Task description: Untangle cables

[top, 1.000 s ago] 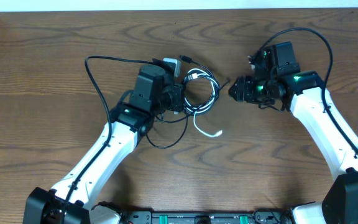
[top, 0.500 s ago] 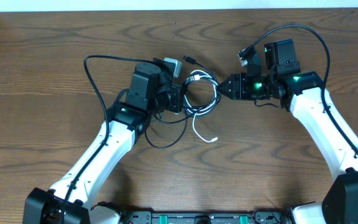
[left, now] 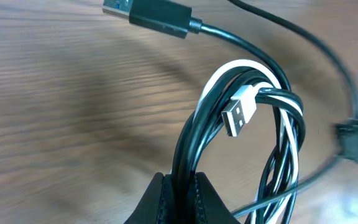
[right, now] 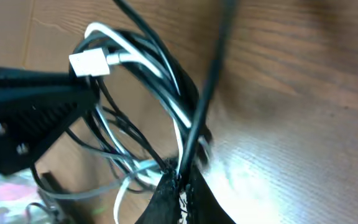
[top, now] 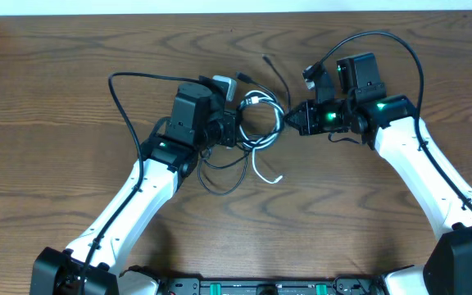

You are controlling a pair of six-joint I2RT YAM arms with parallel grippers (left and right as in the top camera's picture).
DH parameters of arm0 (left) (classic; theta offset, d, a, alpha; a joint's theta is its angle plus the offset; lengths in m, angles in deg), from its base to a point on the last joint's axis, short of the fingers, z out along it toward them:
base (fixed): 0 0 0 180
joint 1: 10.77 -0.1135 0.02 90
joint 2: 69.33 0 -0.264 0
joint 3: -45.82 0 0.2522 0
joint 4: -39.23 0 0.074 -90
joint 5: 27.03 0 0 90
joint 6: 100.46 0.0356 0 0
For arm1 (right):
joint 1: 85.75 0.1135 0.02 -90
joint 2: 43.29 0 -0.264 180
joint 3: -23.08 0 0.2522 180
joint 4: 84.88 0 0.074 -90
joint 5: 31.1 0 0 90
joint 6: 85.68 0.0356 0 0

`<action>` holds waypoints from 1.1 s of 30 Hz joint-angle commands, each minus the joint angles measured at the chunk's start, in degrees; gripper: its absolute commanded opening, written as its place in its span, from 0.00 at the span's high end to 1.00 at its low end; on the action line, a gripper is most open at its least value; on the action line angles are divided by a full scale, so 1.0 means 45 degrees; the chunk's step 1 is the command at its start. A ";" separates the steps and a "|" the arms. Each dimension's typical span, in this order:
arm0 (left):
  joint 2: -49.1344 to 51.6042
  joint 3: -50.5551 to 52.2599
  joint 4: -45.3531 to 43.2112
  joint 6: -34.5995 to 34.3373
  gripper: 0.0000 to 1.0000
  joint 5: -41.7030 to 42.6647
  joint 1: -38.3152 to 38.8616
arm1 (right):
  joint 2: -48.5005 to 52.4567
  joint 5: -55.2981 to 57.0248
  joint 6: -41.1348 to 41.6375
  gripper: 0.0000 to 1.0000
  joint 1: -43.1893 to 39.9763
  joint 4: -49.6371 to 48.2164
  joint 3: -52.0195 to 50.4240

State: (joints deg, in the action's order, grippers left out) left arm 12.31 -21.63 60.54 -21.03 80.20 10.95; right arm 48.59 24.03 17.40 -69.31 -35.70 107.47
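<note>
Left gripper (left: pixel 179 190): I saw its two black fingertips pressed together on the coiled bundle of thin black and white cables (top: pixel 262 123), pinching the coil's left side.
Right gripper (right: pixel 180 185): its fingertips were closed on a thin black cord (right: pixel 207 93) at the coil's right edge, and that cord ran up and away from the jaws.
Cable position: the bundle was held up above the brown wood-grain table (top: pixel 56 82), toward the far edge, between my two grippers.
White USB plug (left: pixel 238 112): it poked out near the top of the loop, metal end showing.
Black USB plug (left: pixel 157 14): it stuck out in the air beyond the loop.
White cable tail (top: pixel 266 170): it curled loose on the near side of the coil.
</note>
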 commanded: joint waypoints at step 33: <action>0.0593 0.0000 -0.1209 -0.0272 0.93 -0.0801 -0.0039 | -0.4624 0.0243 0.0568 0.76 -0.5246 0.1953 0.0185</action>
State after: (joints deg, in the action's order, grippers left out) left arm 14.83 -21.63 57.88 -23.57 64.62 10.75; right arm 22.51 41.99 18.84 -95.18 -29.95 107.97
